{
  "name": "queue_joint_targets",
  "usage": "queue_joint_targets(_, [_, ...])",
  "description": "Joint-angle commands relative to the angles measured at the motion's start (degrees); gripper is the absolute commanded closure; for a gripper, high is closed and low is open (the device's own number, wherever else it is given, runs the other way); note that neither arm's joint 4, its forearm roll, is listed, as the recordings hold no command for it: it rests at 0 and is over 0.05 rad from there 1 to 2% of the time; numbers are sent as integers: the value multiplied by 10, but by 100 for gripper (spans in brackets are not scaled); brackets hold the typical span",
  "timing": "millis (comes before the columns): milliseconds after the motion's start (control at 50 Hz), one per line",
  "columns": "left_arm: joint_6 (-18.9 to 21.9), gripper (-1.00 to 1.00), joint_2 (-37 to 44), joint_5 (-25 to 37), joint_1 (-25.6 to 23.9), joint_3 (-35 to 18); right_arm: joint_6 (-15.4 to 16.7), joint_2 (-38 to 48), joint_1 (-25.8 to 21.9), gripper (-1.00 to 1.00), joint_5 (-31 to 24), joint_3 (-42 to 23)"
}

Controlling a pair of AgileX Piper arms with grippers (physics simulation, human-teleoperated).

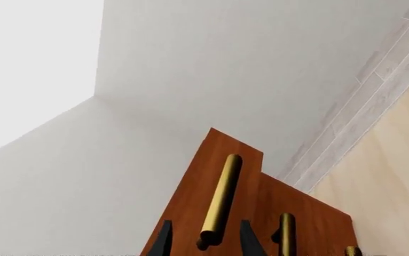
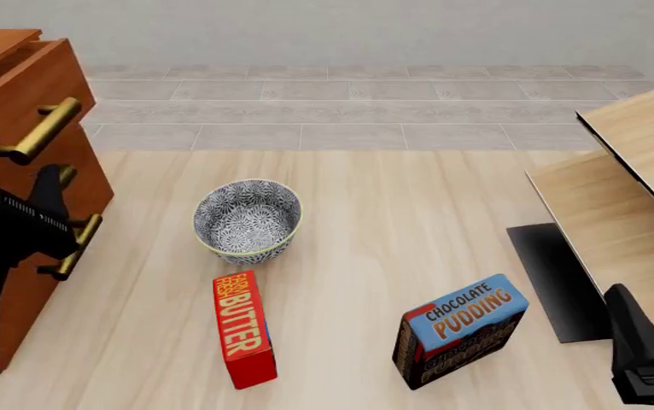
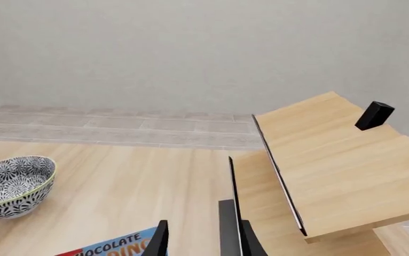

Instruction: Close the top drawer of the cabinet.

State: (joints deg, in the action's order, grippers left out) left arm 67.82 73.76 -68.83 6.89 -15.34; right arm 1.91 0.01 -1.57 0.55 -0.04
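The reddish-brown cabinet (image 2: pixel 26 282) stands at the table's left edge. Its top drawer (image 2: pixel 71 81) sticks out a little past the two lower drawer fronts. The drawer's brass bar handle (image 2: pixel 37 132) lies between the open fingers of my left gripper (image 2: pixel 14 162). In the left wrist view the handle (image 1: pixel 221 200) runs between the two black fingertips with a gap on each side, in front of the top drawer front (image 1: pixel 194 181). My left gripper (image 1: pixel 206 241) is open around it. My right gripper (image 2: pixel 634 329) is open and empty at the front right, also shown in its wrist view (image 3: pixel 201 242).
A patterned bowl (image 2: pixel 248 218) sits mid-table. A red butter box (image 2: pixel 242 329) and a blue chocolate pudding box (image 2: pixel 460 329) lie nearer the front. Pale wood boards (image 2: pixel 623 196) with a black panel (image 2: pixel 555 278) stand at the right. The lower drawer handles (image 1: pixel 286 234) show beside the top one.
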Motion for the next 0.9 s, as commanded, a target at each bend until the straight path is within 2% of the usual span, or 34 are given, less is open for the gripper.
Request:
queue_joint_targets(20, [1, -100, -6, -11, 22, -6, 0, 0, 1, -100, 0, 0])
queue_joint_targets(900, [3, -100, 7, -11, 50, -16, 6, 0, -14, -100, -6, 0])
